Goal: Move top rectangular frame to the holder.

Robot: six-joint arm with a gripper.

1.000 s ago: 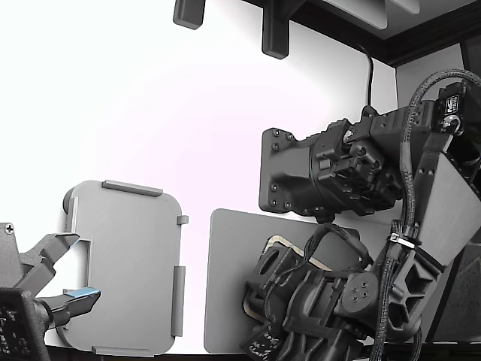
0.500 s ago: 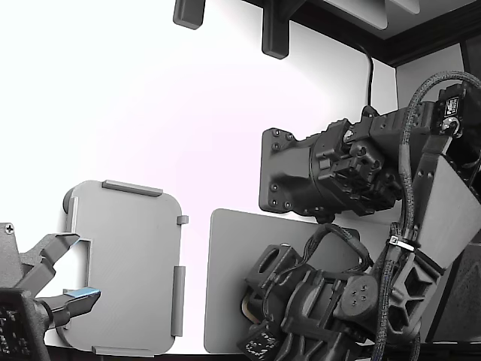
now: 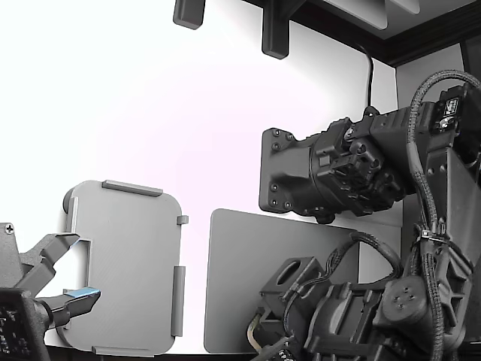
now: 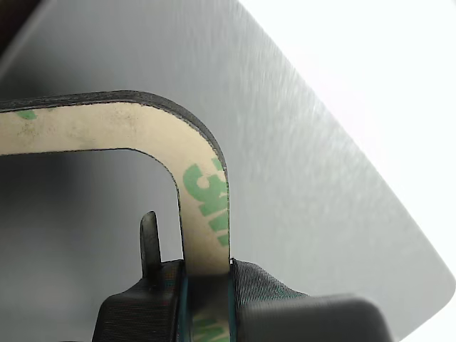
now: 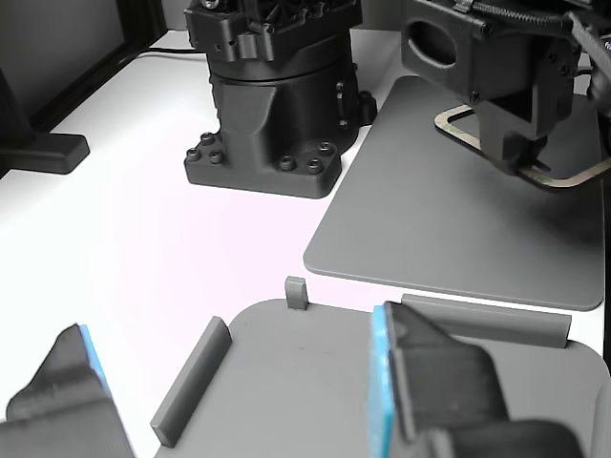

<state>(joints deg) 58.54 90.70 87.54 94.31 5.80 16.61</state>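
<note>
- Holder at exterior view's left, bare, close beside mat.
- Frame over mat at exterior view's right, one side strip pinched in gripper, jaws closed on it.
- Prob. light, thin, floppy w/ adhesive liner; grip flat on strip, near corner, to limit sag.

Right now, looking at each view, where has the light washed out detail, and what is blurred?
Exterior view: the white table is overexposed to blank white. Wrist view: the gripper is blurred close to the lens, the frame stays fairly sharp, and the table corner glares white. Other view: the blue-padded fingers in the foreground are soft.
</note>
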